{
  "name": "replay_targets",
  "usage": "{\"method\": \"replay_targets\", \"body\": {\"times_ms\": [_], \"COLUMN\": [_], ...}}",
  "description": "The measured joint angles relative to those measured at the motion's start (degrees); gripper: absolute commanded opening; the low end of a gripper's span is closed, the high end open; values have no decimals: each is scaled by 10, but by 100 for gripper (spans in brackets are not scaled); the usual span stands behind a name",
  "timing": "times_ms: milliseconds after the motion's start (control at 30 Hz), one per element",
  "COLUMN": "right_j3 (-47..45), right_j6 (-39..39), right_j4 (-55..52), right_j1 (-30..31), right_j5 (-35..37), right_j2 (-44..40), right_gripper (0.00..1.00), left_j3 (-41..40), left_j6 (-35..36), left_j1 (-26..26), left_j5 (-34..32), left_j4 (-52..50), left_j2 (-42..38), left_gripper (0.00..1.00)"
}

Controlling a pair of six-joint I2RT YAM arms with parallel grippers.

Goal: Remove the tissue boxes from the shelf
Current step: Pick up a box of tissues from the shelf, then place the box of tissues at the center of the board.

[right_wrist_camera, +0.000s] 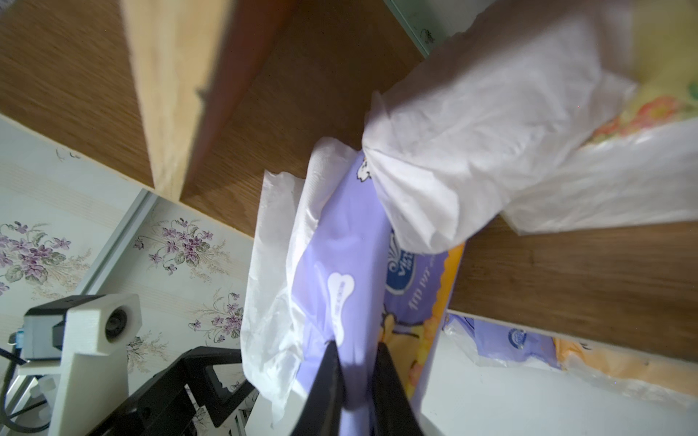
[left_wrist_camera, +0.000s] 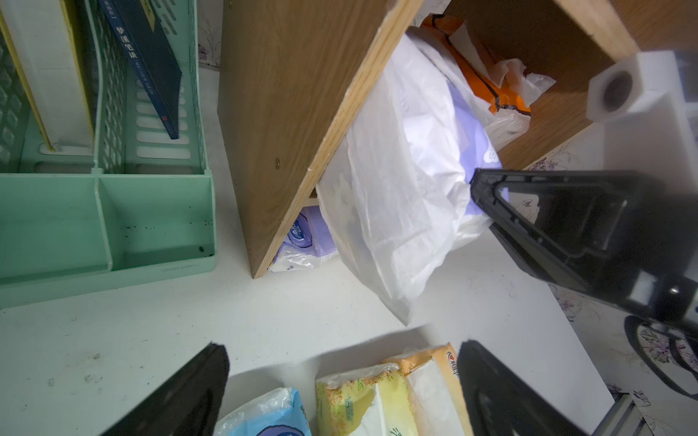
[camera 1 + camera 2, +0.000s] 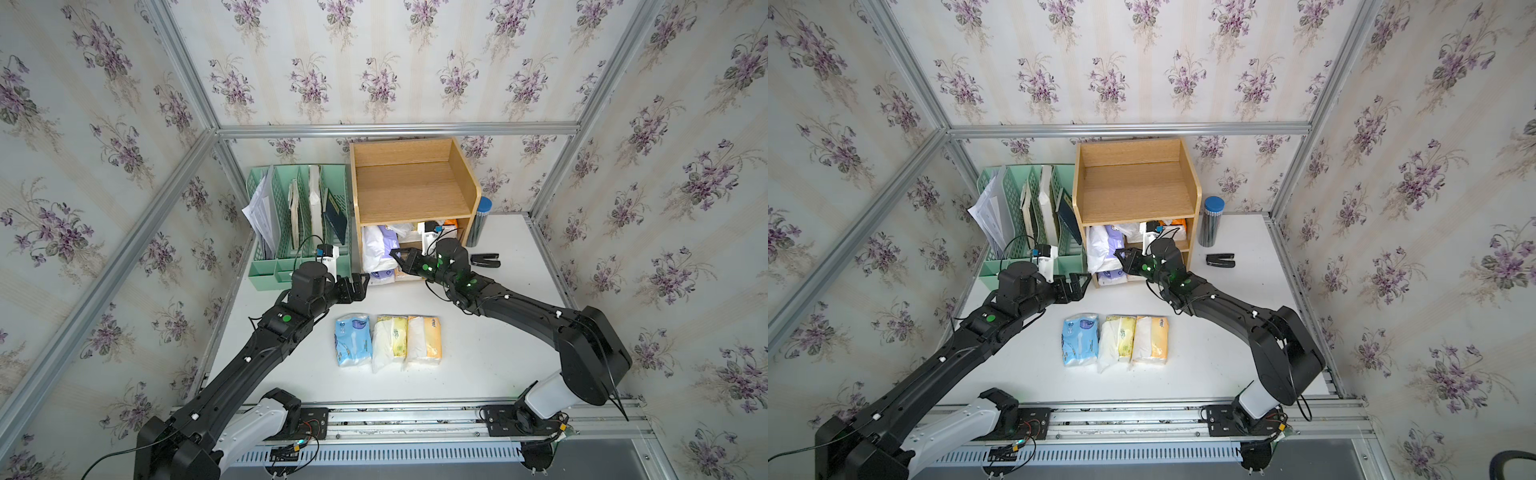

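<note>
Tissue boxes: three out on table (image 3: 498,332), near centre: blue pack (image 3: 352,338), yellow pack (image 3: 390,340), orange pack (image 3: 426,340), in touching row. Others in lower tiers of shelf (image 3: 415,183).

Step in hand: extracting purple pack (image 1: 340,264), middle tier, left side, overhanging front edge.

Right gripper (image 1: 357,345) clenched on its near end. Left gripper (image 2: 343,349) released, empty, by shelf's near left corner.

Next: straight pull toward near side, minding tier edge above, loose white tissue (image 1: 279,264) alongside, left gripper close by. Open table right of row.
</note>
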Motion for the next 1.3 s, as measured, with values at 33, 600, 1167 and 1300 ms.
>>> {"method": "replay_targets", "body": {"times_ms": [33, 600, 1167, 1300], "right_j3": [0, -29, -140, -177], "right_j6": [-5, -83, -118, -119], "right_j4": [-9, -113, -197, -216], "right_j1": [0, 0, -18, -37], "right_j5": [-3, -54, -51, -47], "right_j2": [-2, -50, -185, -239], "right_gripper": [10, 7, 3, 3], "left_j3": [0, 5, 9, 10], "left_j6": [0, -1, -13, -15], "left_j1": [0, -2, -30, -42], "left_j5": [0, -14, -26, -33], "left_j4": [-3, -24, -22, -21], "left_j2": [-3, -6, 9, 20], "left_gripper": [99, 99, 99, 99]}}
